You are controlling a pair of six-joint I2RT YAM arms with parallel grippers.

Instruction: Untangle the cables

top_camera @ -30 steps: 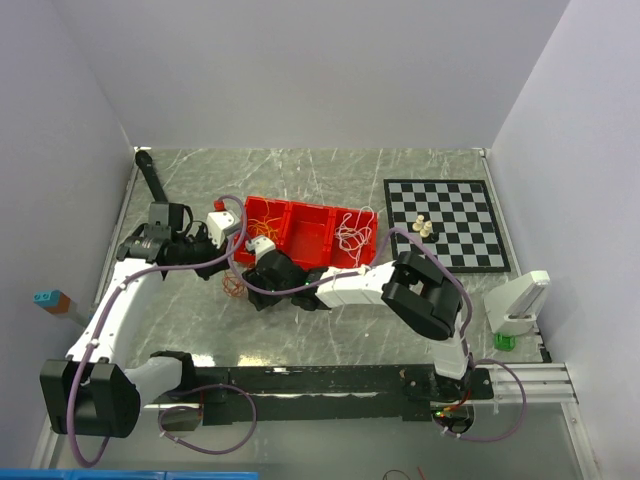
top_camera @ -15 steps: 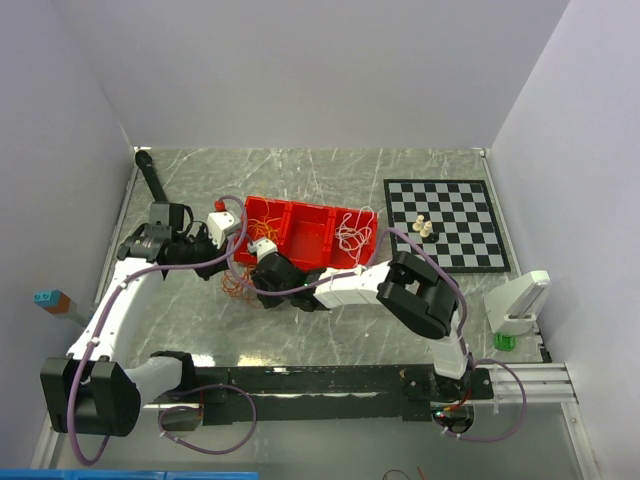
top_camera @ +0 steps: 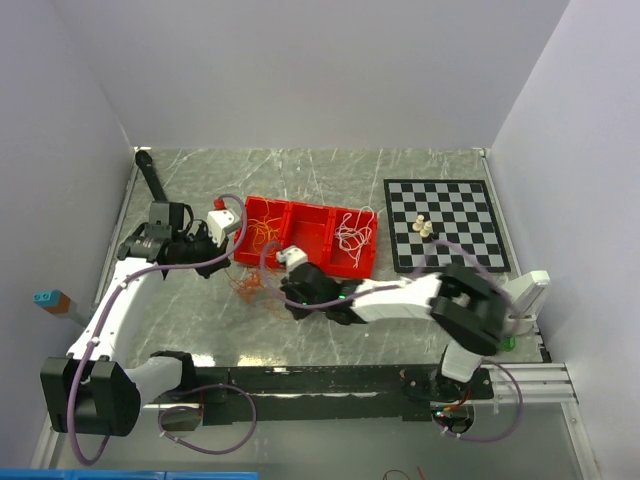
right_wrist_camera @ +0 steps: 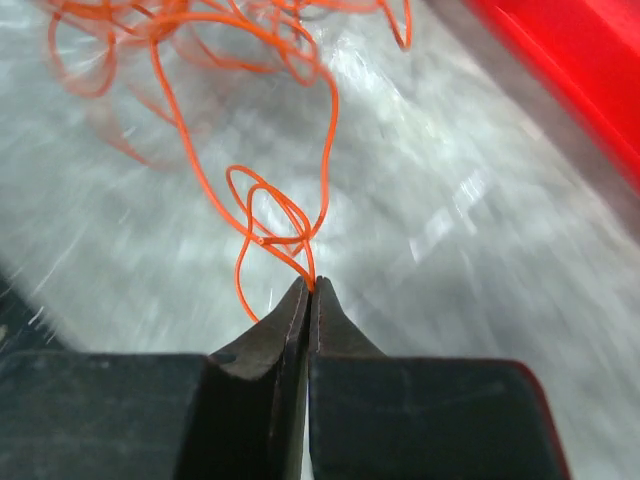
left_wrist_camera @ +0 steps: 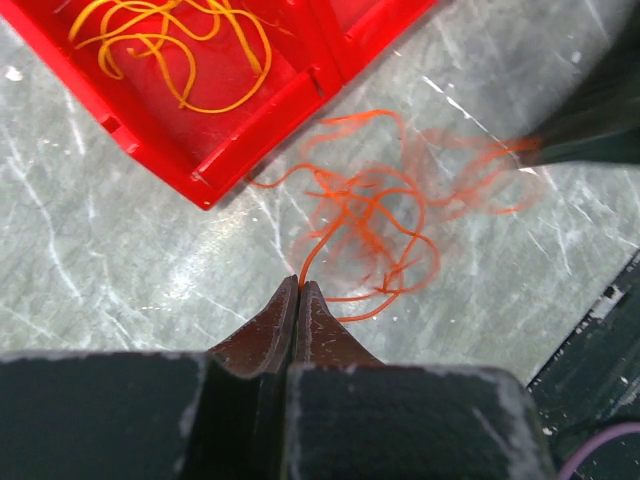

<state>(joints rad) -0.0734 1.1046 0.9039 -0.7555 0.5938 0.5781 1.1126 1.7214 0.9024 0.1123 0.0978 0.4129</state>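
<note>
Top external: orange cable tangle (top_camera: 250, 284) loose on the worktop (top_camera: 330, 175), just near of the left end of the red tray (top_camera: 300, 203), between the two arms. Yellow cables (top_camera: 262, 226) in the tray's left compartment, white cables (top_camera: 352, 236) in its right one.

Left wrist: left tool (left_wrist_camera: 298, 286) closed, empty, well above the worktop. Looped mass beyond the tips, just beside the tray corner; far loops blurred.

Right wrist: right tool (right_wrist_camera: 310, 286) closed on the crossing foot of a small orange loop, other strands fanning away toward the far left. Tray edge at far right.

Handling, as judged: very light, thin and limp, yet springy enough to hold curls. Probably slippery in a pinch and prone to snagging at crossings. Best taken at a free end or an outer loop, well clear of the dense centre, with slow opposing pulls to avoid tightening knots.
</note>
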